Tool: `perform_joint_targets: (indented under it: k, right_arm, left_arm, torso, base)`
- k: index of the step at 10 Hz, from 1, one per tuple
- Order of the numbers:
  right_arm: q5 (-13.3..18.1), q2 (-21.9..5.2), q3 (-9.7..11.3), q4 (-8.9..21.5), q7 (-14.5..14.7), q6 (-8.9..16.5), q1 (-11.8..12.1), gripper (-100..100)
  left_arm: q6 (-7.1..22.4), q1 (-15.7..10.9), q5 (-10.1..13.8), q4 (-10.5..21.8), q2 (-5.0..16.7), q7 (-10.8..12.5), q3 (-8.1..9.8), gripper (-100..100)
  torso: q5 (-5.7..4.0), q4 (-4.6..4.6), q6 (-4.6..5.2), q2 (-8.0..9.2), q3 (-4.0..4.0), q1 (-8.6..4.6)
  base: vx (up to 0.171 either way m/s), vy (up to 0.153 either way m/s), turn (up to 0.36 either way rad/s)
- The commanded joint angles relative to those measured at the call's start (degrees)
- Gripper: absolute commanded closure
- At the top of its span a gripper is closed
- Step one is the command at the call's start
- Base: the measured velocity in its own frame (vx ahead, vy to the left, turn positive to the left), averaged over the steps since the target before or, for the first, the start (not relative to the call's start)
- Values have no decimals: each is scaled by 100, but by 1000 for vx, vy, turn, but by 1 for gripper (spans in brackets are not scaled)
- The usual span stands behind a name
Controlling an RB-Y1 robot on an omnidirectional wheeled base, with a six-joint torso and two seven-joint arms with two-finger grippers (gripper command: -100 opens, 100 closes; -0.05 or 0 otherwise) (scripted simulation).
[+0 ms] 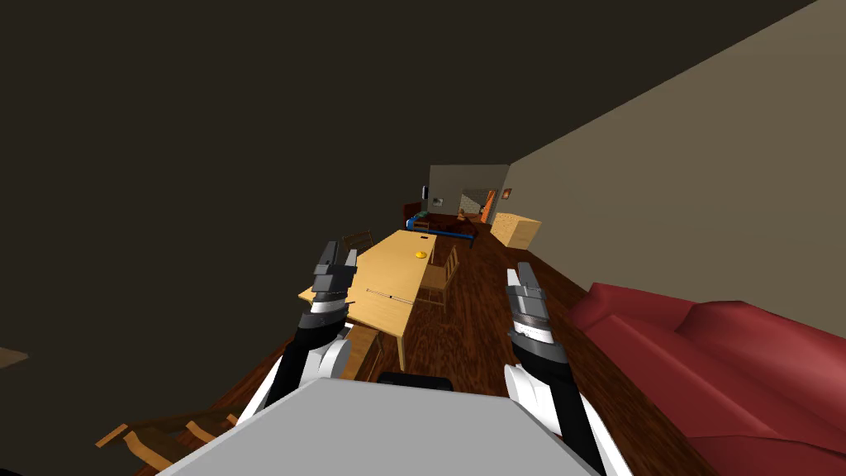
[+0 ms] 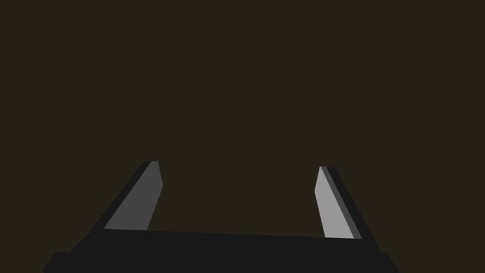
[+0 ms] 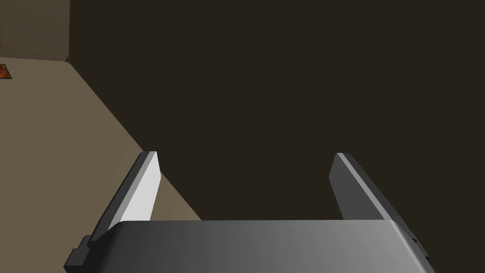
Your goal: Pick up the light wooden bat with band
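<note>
Left gripper [image 1: 341, 252] and right gripper [image 1: 520, 275] are raised ahead of the chest, both with jaws wide and nothing held. Dark brown plank floor [image 1: 471, 330] runs ahead. Big red cushioned sofa [image 1: 719, 364] sits along the right. Long light wooden rectangular worktop [image 1: 396, 256] is ahead, slightly left, with a wooden chair [image 1: 442, 277] at its right edge. Thin pale long bat [image 1: 388, 295] lies flat across the worktop's near half, roughly parallel to the near edge, one end reaching the right edge by the chair. Band is too small to tell. Small yellow round thing [image 1: 420, 254] is farther up near the right edge, well apart from the bat.

Step in hand looks like approach, reach not yet begun. Best: bring the base up to the near edge, clear of chair and sofa. Lower a gripper from above and turn the wrist so the jaws straddle the shaft crosswise. Grip near the middle to stop tipping. Shut firmly before lifting, since a thin shaft may roll.
</note>
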Motion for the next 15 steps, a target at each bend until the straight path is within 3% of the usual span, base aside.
perform_joint_targets:
  k: [1,8,9,11,14,15]
  right_arm:
    - [0,0,0,0,0,0,0,0]
    - [0,0,0,0,0,0,-1,0]
    - [0,0,0,0,0,0,-1,0]
    - [0,0,0,0,0,0,-1,0]
    - [0,0,0,0,0,0,-1,0]
    - [0,0,0,0,0,0,0,0]
  left_arm:
    - [13,-17,-47,64,249,-10,2,-100]
    - [94,-132,-447,620,1341,-108,-44,-100]
    - [94,-132,-447,620,1382,-108,-44,-100]
    - [130,-197,-709,988,1771,-177,-104,-100]
    - [147,-233,-858,1200,2166,-218,-146,-100]
    - [162,-270,-1020,1428,2375,-264,-196,-100]
  torso:
    - [0,0,0,0,0,0]
    - [2,5,0,20,12,7]
    - [1,4,1,20,12,4]
    - [1,3,1,14,8,4]
    - [1,4,1,17,10,5]
    - [1,3,0,12,8,5]
  base:
    - [-19,6,-29]
    - [-47,11,-65]
    - [-36,3,-43]
    - [-49,-1,-129]
    - [-40,5,-75]
    - [-28,-5,-141]
